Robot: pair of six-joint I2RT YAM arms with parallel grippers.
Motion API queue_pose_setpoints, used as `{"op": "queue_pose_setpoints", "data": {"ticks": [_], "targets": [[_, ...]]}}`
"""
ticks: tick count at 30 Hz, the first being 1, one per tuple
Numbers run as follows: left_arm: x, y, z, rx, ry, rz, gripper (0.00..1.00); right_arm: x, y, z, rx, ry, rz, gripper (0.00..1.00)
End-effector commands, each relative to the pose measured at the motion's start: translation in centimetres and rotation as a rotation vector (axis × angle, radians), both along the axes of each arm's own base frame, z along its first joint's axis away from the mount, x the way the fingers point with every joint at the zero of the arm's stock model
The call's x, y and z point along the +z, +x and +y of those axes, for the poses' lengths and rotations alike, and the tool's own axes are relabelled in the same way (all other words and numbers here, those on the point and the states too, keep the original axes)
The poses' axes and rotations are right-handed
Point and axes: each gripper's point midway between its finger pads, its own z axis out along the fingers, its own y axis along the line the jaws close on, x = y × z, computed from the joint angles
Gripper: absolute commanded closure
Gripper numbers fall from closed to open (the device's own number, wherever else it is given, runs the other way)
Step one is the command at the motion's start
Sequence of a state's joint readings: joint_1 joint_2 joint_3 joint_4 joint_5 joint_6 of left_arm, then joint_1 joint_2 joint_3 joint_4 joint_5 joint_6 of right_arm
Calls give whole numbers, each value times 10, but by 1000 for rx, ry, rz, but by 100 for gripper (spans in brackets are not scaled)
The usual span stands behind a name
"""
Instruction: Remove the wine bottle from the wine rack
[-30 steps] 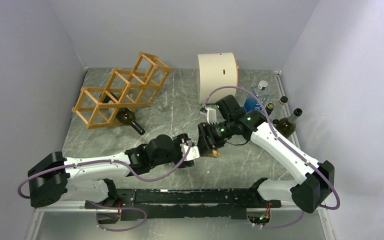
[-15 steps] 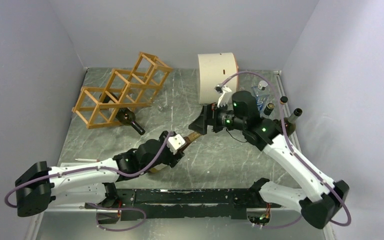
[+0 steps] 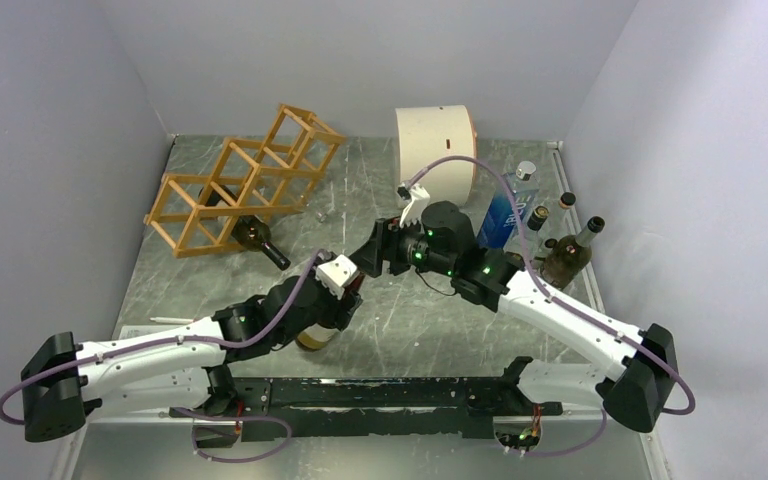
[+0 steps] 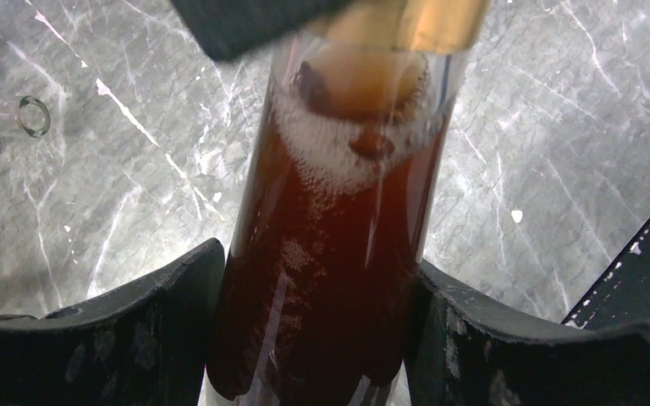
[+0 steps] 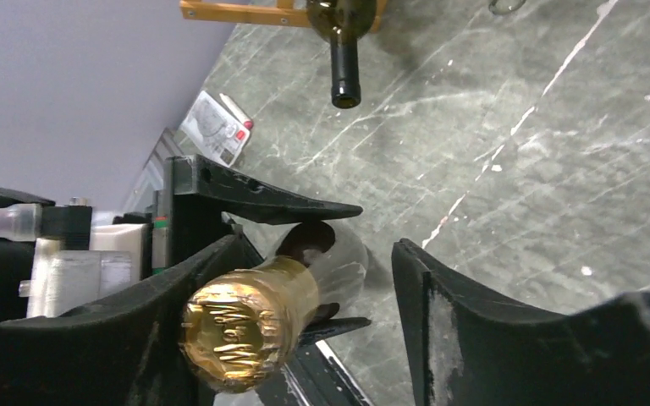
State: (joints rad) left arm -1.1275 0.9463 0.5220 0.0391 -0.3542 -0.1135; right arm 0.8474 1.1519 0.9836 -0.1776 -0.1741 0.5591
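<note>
Since the earlier frame both arms have swung left, carrying the foil-topped bottle [image 4: 338,169] with them. The left arm stretches low from the near-left corner to mid-counter, and the left pincer [image 4: 317,271] is clamped on that bottle's body, one finger pressed on each side. The right arm reaches in from the near right with its elbow bent. The right pincer [image 5: 317,249] is spread apart around the gold foil cap, which sits beside one finger; contact cannot be judged. The held bottle slants from near-left up to far-right, and red-brown liquid with foam fills it. The wine bottle [image 3: 257,238] lies in a cell at the near end of the wine rack [image 3: 230,190], on the far left of the counter [image 3: 360,190]. Its long axis runs toward the near right, with the neck and open mouth sticking out of the frame, well apart from both pincers.
</note>
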Motion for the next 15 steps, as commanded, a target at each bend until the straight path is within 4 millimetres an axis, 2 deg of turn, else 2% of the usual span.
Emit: {"op": "queue_pose_setpoints", "data": {"ticks": [1,3,5,7,8,9,10,12,13,15], "targets": [[99,12,-14,43,-303,-104,93,-4,13,3,-99,47,-11,37],[100,11,-13,45,-312,-102,93,-11,11,6,-101,58,3,46],[100,10,-12,45,-312,-99,93,-13,10,8,-93,74,10,59],[100,9,-12,43,-307,-92,93,-11,10,7,-99,84,2,77],[101,9,-12,43,-303,-85,86,-7,11,5,-107,84,-14,87],[101,9,-11,51,-303,-75,72,-2,13,1,-120,81,-36,96],[102,9,-11,58,-305,-66,54,5,16,-2,-137,78,-61,100],[106,8,-10,60,-320,-56,5,20,23,-13,-176,55,-129,100],[109,6,-10,53,-330,-51,0,28,26,-18,-195,40,-161,100],[114,2,-10,35,-343,-50,0,38,36,-31,-253,-10,-215,100]]}}
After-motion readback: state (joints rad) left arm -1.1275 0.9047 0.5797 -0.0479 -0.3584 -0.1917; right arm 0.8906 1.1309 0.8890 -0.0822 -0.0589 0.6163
